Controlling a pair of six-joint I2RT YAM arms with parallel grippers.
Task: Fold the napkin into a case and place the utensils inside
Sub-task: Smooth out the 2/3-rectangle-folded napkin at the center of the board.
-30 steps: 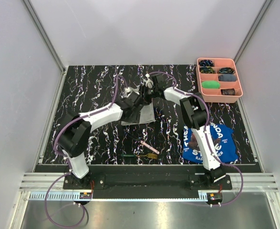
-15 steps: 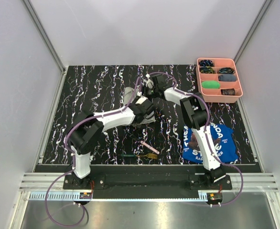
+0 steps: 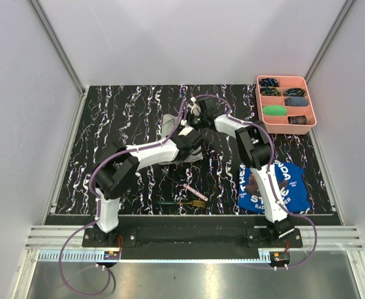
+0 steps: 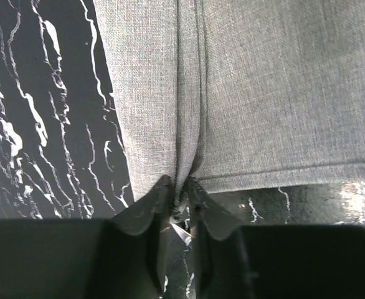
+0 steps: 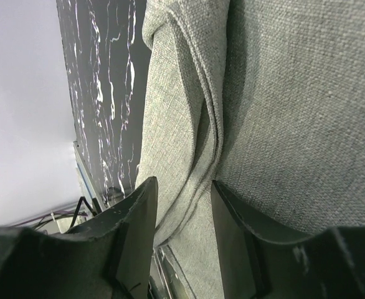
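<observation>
The light grey napkin (image 3: 168, 124) lies spread out mid-table, mostly hidden under both arms. My left gripper (image 3: 195, 150) is at its near edge; in the left wrist view the jaws (image 4: 181, 189) are shut on a raised pleat of the napkin (image 4: 270, 93). My right gripper (image 3: 197, 118) is over its far side; its fingers (image 5: 182, 193) stand open astride a layered fold of the napkin (image 5: 294, 112). The pink-handled knife (image 3: 194, 192) and the green-handled fork (image 3: 182, 203) lie on the table nearer the bases, apart from both grippers.
A blue printed cloth (image 3: 273, 185) lies under the right arm at the near right. A pink compartment tray (image 3: 286, 128) with small items stands at the far right corner. Walls enclose the black marbled table (image 3: 120, 112) on three sides.
My left arm swung right across the napkin and its jaws closed on a pleat at the near edge. The cloth still lies spread out. The right gripper stayed put.
</observation>
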